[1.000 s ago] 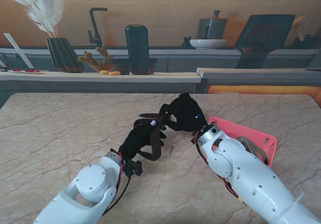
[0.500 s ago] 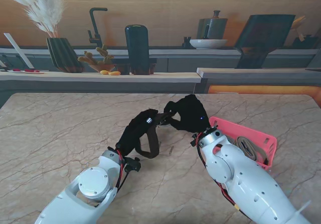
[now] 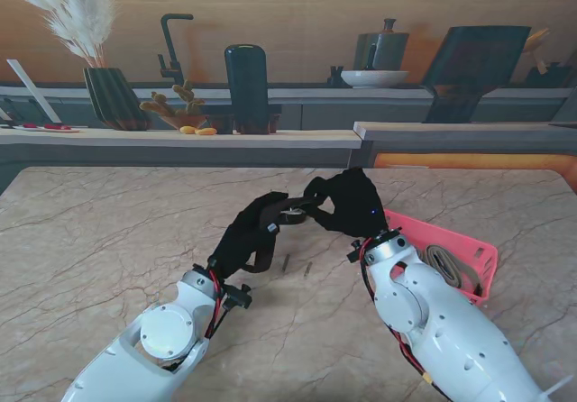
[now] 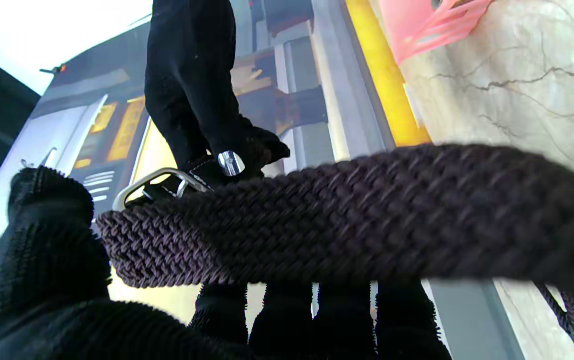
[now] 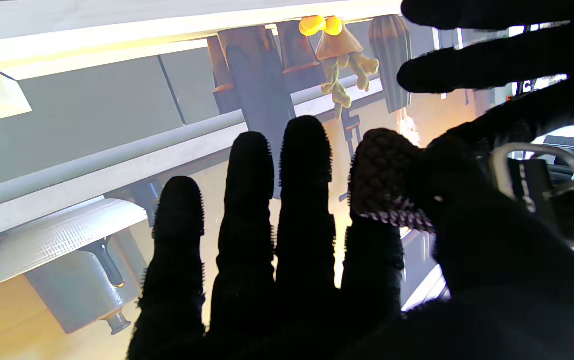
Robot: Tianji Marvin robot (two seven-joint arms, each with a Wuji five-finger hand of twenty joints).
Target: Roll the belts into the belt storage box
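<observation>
left hand (image 3: 255, 230): grasping the dark braided belt (image 4: 346, 220), lifted over the marble table (image 3: 108, 231) | right hand (image 3: 347, 202): pinching the belt end by the metal buckle (image 4: 157, 182) | pink belt storage box (image 3: 469, 256): right side, another belt (image 3: 444, 263) inside

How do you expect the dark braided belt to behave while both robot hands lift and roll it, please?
Probably floppy: the braided belt sags in a loop beneath the left robot hand. Its coarse weave likely grips the gloves. The metal buckle near the right robot hand may weigh that end down.
</observation>
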